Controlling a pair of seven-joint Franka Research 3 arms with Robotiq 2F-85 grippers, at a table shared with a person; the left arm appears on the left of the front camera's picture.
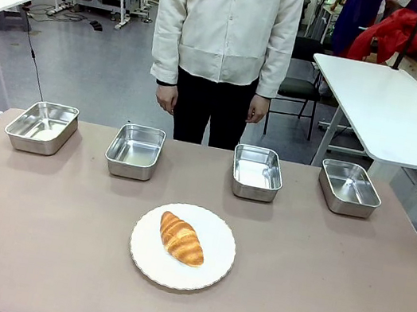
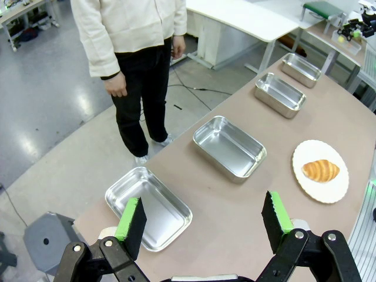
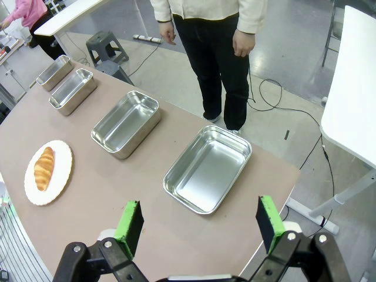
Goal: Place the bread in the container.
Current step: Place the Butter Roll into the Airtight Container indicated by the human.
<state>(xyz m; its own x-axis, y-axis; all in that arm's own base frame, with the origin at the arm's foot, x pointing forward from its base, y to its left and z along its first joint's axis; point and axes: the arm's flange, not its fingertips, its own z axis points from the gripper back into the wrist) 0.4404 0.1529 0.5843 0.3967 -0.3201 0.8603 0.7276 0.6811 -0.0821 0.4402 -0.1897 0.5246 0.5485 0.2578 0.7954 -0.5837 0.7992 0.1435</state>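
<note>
- bread (image 1: 182,239): croissant lying on a round white plate (image 1: 212,274), set at a slant, one end toward the far left, the other toward the near right.
- plate sits at the near middle of the counter (image 1: 330,291), well apart from all the trays, in line with the gap between the two middle ones.
- four look-alike steel trays in a row along the far edge: far-left tray (image 1: 41,127), left-middle tray (image 1: 134,151), right-middle tray (image 1: 257,173), far-right tray (image 1: 349,187). They look bare inside, though glare on the steel makes that hard to read.
- left gripper (image 2: 203,214): fingers spread wide, nothing between them, hanging above the counter's left end with the far-left tray partly behind one finger in its wrist view.
- right gripper (image 3: 198,217): fingers spread wide, holding nothing, above the counter's right end, with the far-right tray just beyond the fingertips.
- person (image 1: 228,22) stands at the far side, both hands hanging down, off the counter.
</note>
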